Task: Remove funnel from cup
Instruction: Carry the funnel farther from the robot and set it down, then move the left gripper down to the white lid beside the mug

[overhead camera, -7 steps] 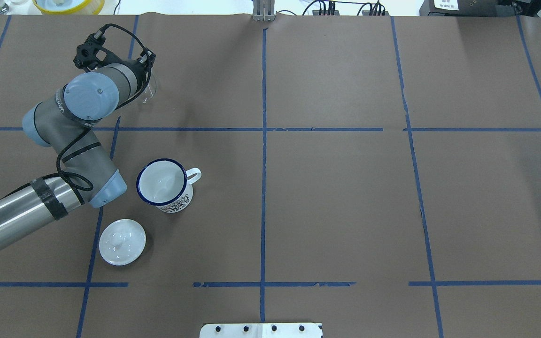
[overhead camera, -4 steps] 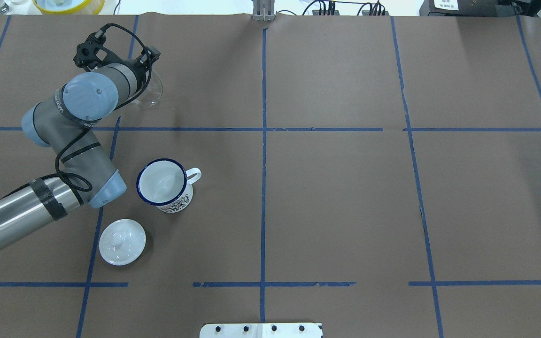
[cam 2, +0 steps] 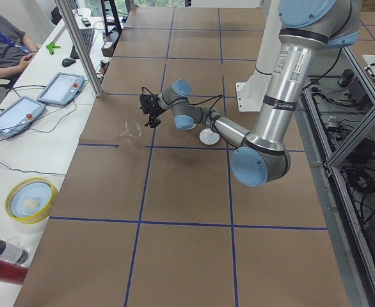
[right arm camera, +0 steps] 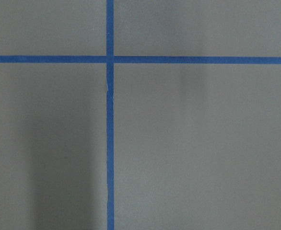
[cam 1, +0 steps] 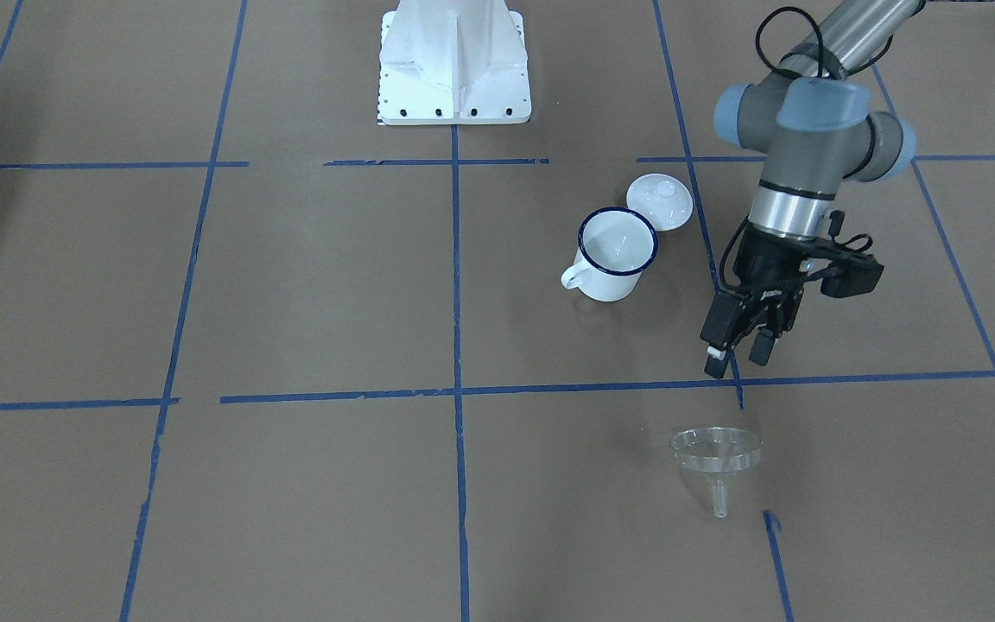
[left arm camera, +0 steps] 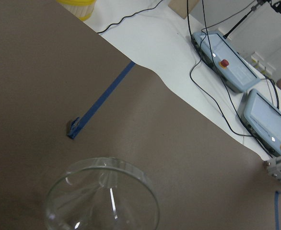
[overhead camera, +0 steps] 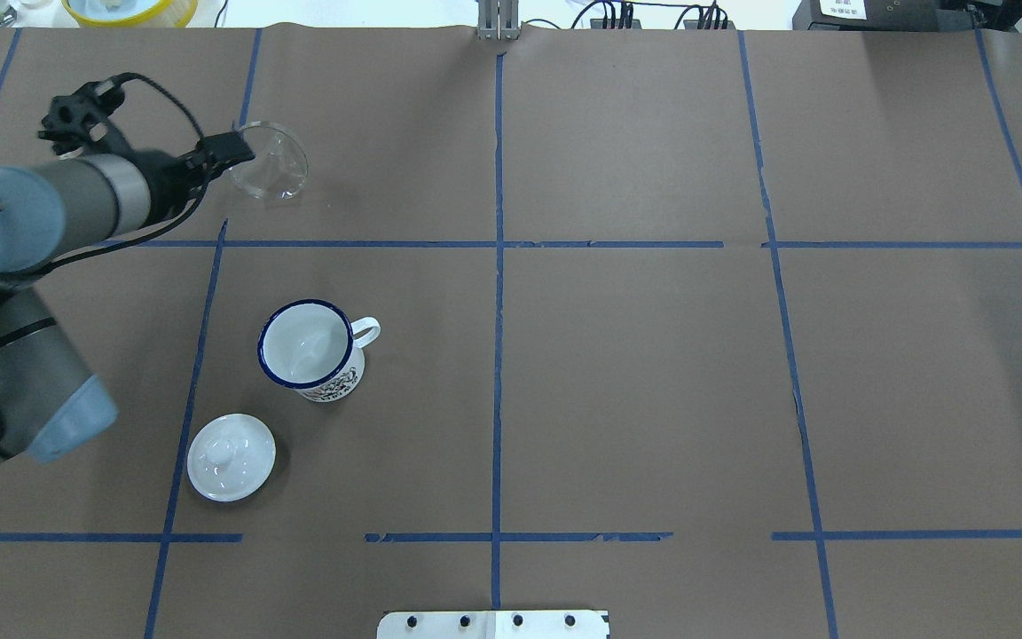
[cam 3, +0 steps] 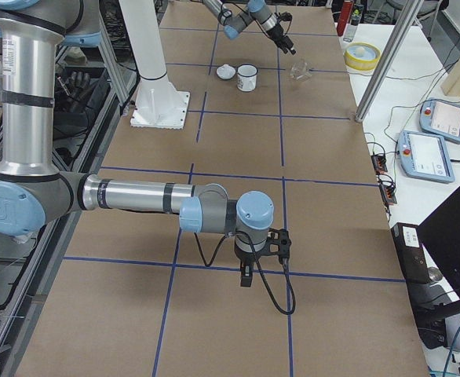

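Beyond a blue tape line (cam 1: 601,386) on the robot's left side, the small clear plastic funnel (cam 1: 716,452) lies on the brown paper-covered table (cam 1: 290,285). It is out of the white enamel cup with a dark blue rim (cam 1: 617,259) and well apart from it. That cup stands upright, with a round white knobbed lid (cam 1: 660,201) just beside it. Between cup and funnel hangs the left end effector (cam 1: 737,358), fingers apart, gripping nothing. The right end effector (cam 3: 246,276) points down far along the table; its fingers are apart.
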